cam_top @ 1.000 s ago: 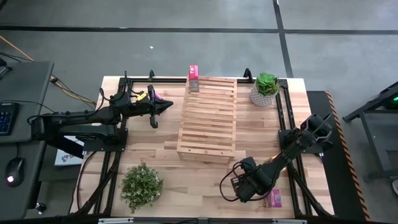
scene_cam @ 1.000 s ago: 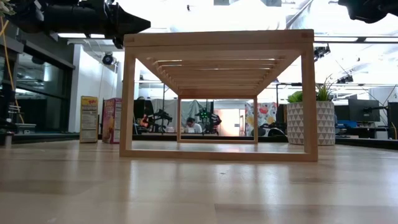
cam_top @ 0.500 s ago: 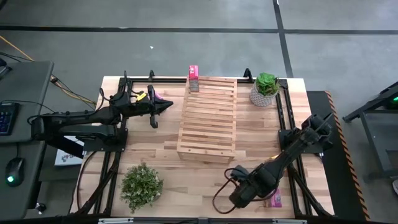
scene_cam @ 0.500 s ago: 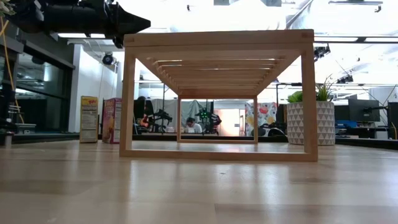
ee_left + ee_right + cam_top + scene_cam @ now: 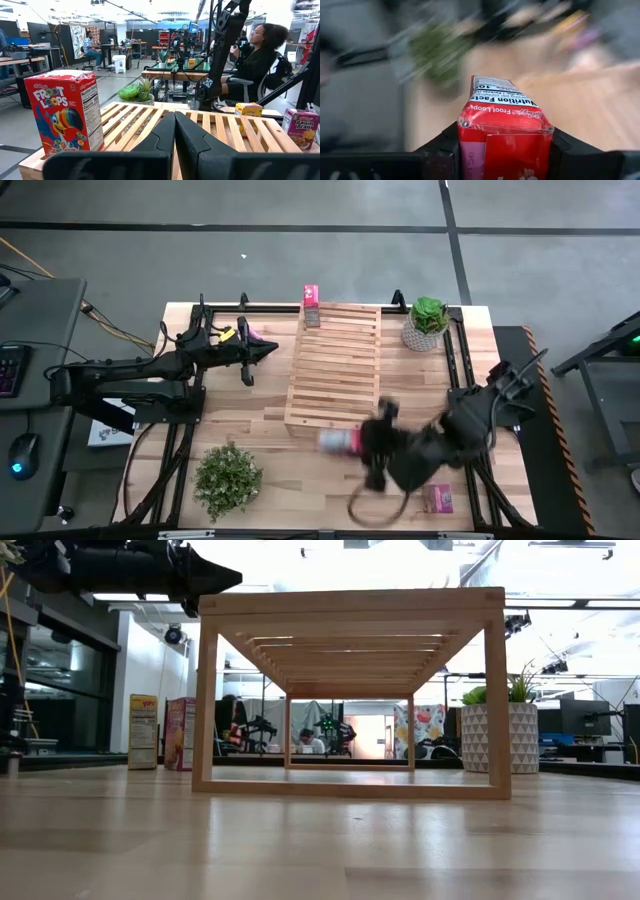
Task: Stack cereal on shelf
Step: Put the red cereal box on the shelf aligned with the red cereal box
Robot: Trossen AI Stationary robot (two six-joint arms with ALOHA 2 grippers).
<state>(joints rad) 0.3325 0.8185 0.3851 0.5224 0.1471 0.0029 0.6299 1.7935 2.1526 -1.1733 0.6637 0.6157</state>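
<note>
The shelf (image 5: 335,370), a light-wood slatted rack, stands mid-table. One red cereal box (image 5: 65,115) stands upright on its far end. My right gripper (image 5: 358,448) hovers, blurred, just off the shelf's near end, shut on another red cereal box (image 5: 338,442). A pink cereal box (image 5: 438,498) stands on the table at the near right. A yellow box (image 5: 143,732) and a pink box (image 5: 180,733) stand on the table left of the shelf. My left gripper (image 5: 272,348) waits shut and level above that spot, with nothing in it. My right gripper pinches the red box by its two broad faces (image 5: 470,150) between its two fingers (image 5: 437,152), which sit on either side of it. The box's end with the nutrition label (image 5: 502,97) points away from the wrist. The box is lifted clear of the table.
A potted plant (image 5: 427,323) stands at the far right beside the shelf, and a bushy plant (image 5: 228,478) at the near left. Black frame rails run along both table sides. A person sits in the room beyond the table (image 5: 257,55).
My right gripper has risen from the table at the near right and swung left toward the shelf's near end, rolling its wrist as it went. The red cereal box has gone up with it, now clear of the table.
</note>
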